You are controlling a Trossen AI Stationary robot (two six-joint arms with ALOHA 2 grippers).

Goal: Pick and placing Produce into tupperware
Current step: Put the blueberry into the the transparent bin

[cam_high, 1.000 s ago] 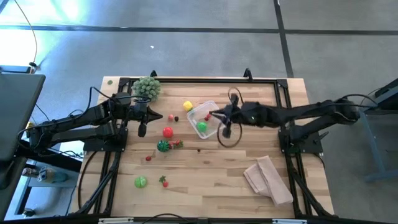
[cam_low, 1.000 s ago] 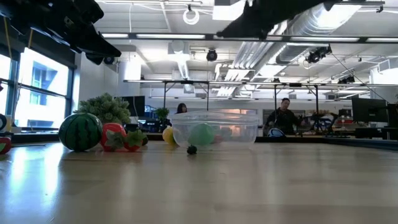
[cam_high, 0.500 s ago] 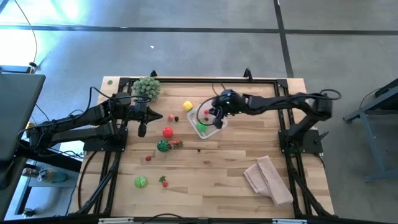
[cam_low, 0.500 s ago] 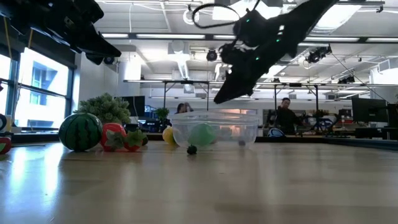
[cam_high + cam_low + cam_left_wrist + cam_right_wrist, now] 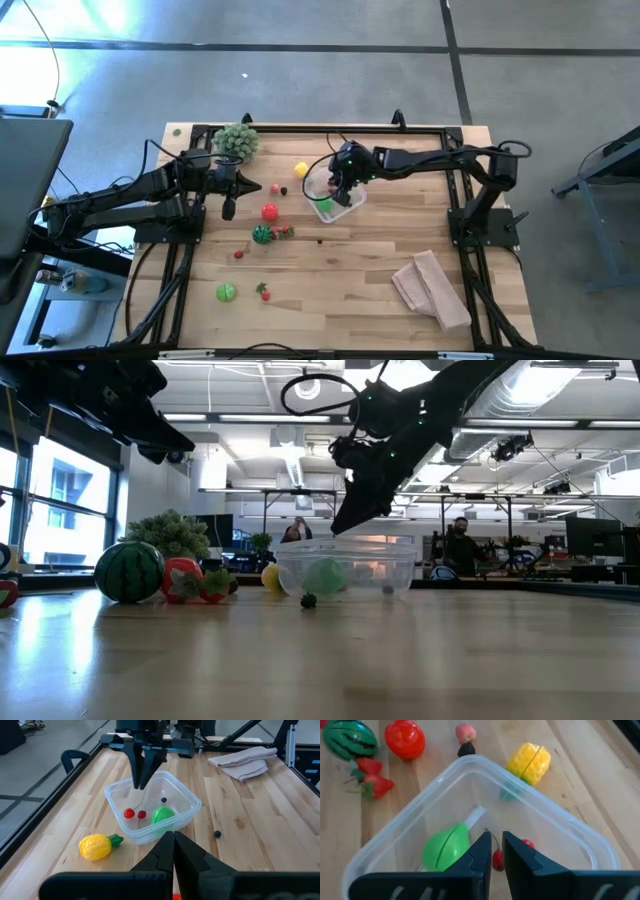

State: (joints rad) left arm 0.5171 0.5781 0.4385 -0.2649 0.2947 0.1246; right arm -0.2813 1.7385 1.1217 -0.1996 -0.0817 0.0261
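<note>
- High view: I've swung the right gripper (image 5: 341,187) in from 3 o'clock of the table; it now hangs over the tupperware (image 5: 330,191), which sits just past centre toward 12. A second back it was still off the tub's 3 o'clock edge. Left gripper (image 5: 229,207) parked at 9 o'clock, unmoved.
- Low view: right gripper tip points down at the tub rim, above it; watermelon (image 5: 128,571) and tomato (image 5: 181,579) wait at 9 o'clock.
- Left wrist view: left fingers pinched fully together, holding nothing. Tub holds cherries (image 5: 135,813), a green piece (image 5: 163,815) and a dark berry (image 5: 163,800).
- Right wrist view: right fingers a narrow slit apart; cherry stem shows in the gap, but I can't tell if it's gripped or dropped. Yellow piece (image 5: 528,764) outside the tub.
- Meaning: looks like a drop-off; most produce remains out.
- Writing: none readable.
</note>
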